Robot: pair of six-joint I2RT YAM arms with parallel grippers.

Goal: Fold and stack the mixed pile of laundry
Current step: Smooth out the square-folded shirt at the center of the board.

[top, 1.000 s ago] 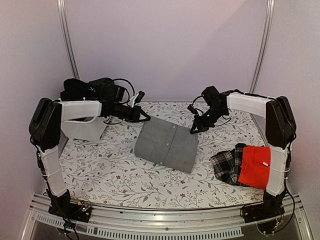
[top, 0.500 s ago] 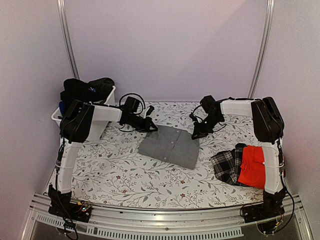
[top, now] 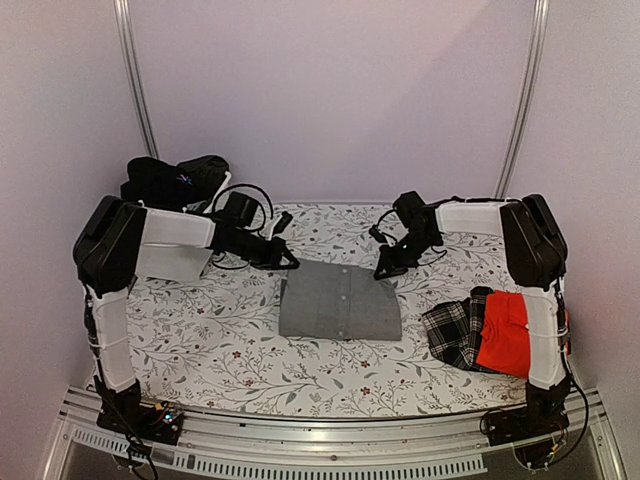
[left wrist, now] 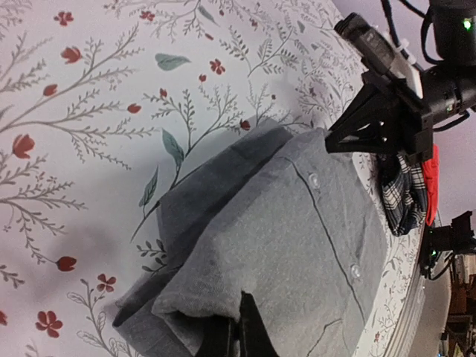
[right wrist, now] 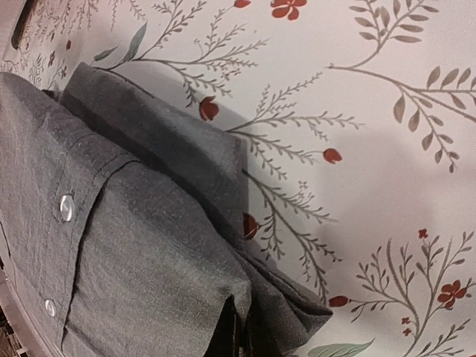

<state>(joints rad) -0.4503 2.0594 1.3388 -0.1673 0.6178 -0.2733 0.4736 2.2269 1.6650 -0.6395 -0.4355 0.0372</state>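
Grey shirt point(top: 338, 300) lies folded at the middle of the table point(top: 220, 340), long axis left to right, its far corners pinched by the clenched left gripper point(top: 291, 263) and right gripper point(top: 382, 270), both equally near.

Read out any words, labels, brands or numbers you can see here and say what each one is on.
No text can be read in any view.
A small blue mark on the black garment: too small to read.
The grey shirt, red shirt and plaid cloth: no lettering visible.
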